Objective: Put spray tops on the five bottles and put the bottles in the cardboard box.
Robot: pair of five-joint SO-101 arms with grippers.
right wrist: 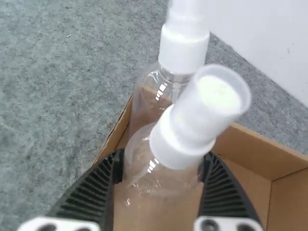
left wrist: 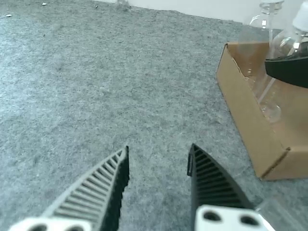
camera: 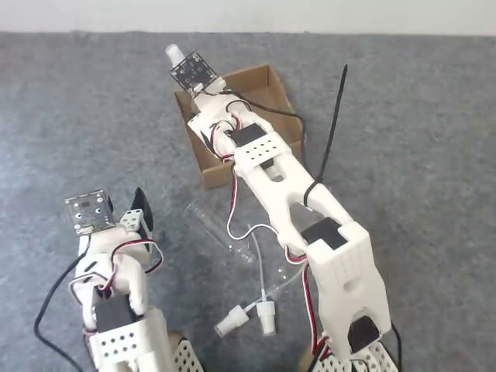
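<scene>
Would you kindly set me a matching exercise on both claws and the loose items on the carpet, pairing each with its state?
Things:
1. left claw
2. right claw
3. loose bottle
4. two spray tops

States:
A. white, side by side on the carpet
B. shut on a topped bottle at the cardboard box
C. open over bare carpet
D. clear, lying on its side on the carpet

Pairs: 1-C, 2-B, 3-D, 4-A.
</scene>
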